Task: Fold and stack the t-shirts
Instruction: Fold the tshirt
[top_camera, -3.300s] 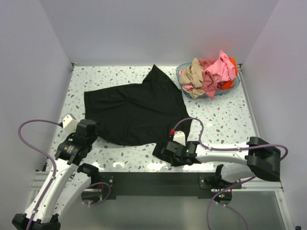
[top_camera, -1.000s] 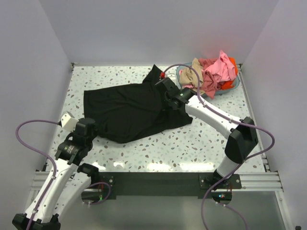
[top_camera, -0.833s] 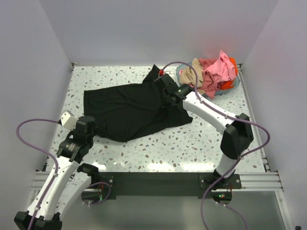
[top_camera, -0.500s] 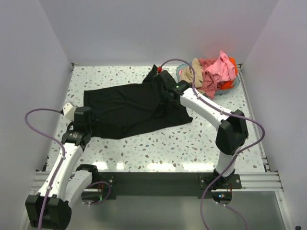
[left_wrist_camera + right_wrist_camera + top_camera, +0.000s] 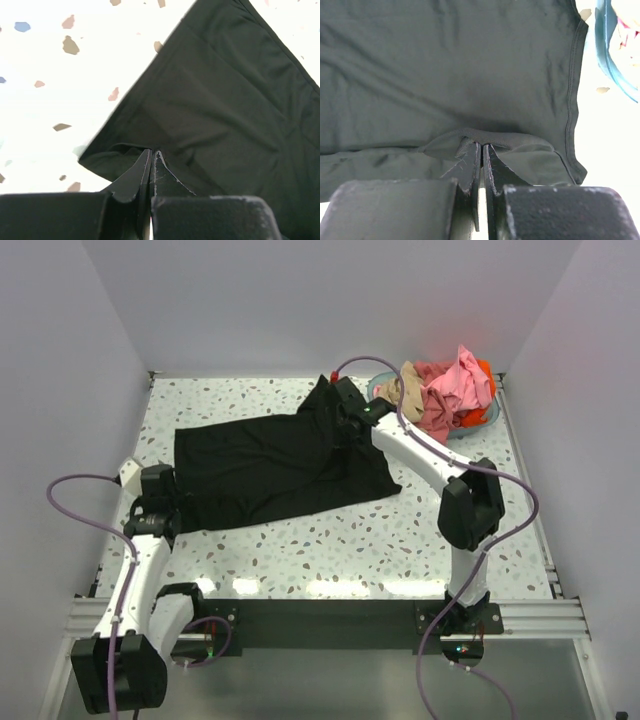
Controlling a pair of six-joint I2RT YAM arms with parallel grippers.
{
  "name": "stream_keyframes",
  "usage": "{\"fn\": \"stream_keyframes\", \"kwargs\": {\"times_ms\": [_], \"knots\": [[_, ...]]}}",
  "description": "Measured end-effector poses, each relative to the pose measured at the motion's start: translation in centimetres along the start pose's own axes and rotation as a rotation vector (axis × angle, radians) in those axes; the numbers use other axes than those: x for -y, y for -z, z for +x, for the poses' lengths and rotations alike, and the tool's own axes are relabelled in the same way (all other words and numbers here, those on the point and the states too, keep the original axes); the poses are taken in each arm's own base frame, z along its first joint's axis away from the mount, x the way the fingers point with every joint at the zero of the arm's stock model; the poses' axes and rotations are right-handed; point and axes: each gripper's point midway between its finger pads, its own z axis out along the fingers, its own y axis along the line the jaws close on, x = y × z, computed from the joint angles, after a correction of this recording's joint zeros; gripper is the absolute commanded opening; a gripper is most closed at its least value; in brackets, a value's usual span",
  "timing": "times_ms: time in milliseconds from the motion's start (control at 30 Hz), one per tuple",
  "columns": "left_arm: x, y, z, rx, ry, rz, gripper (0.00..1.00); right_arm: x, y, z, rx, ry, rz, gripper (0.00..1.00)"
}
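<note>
The large black t-shirt lies spread on the speckled table, partly folded over itself. My left gripper is shut on its near-left corner, the cloth pinched between the fingertips. My right gripper is shut on a folded hem of the same shirt near its far right side. Pink, tan-beige and orange-red shirts sit crumpled in the teal basket at the back right.
The teal basket's rim shows at the right edge of the right wrist view, close to the right gripper. White walls close in the table on three sides. Bare speckled tabletop lies in front of the shirt.
My right gripper has carried the shirt's near-right hem from the front edge to the far side, folding the shirt over. My left gripper has moved away from me and left with its corner.
</note>
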Motion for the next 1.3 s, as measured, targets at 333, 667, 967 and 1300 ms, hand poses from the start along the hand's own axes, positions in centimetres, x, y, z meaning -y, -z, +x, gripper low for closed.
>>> {"fn": "stream_keyframes", "kwargs": {"times_ms": [333,667,967,1300], "knots": [[-1.5,-1.2,-1.1,0.0,0.051,-0.026,0.0,0.4,-0.4,-1.4,0.011,-0.01,0.005,0.0],[-2.2,-3.0,0.0,-0.061,0.043,-0.041,0.0,0.0,-2.5,-2.0,-0.01,0.001,0.005,0.0],[-2.5,-4.9,1.1,-0.126,-0.018,-0.062,0.63,-0.1,-4.8,-3.2,-0.029,-0.004,0.018,0.34],[2.3,-3.4,-5.1,0.031,0.004,0.039,1.0,2.0,-2.8,-5.9,0.039,-0.054,-0.003,0.84]]}}
